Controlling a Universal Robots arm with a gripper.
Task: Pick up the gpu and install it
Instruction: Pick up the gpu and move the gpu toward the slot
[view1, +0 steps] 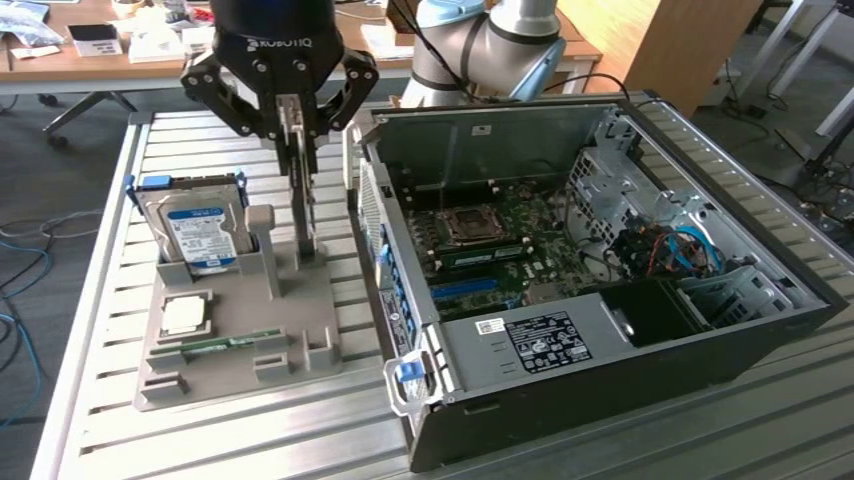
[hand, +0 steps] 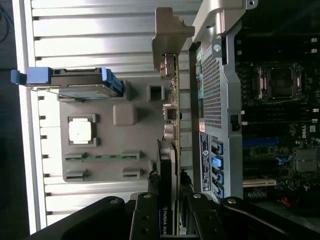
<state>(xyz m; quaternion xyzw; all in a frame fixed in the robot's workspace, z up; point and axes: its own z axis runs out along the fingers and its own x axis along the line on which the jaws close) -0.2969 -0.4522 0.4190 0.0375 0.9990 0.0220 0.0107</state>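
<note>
We note the gpu (view1: 306, 215) (hand: 170, 150) held on edge above the grey holder (view1: 240, 335), long axis parallel to the open case (view1: 694, 385) wall just beside. Fingers (hand: 146, 215) clamped on its upper edge, gripper (view1: 296, 140) straight above.

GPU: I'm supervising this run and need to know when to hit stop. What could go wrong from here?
1. The claw pinches the gpu at the end far from its bracket, while it hangs clear of the holder. It may tilt or slip when moved.
2. The case wall lies right beside the card, so the bracket could snag on it.
3. The hard drive stands close by, and the claw's wide links might knock it.
</note>
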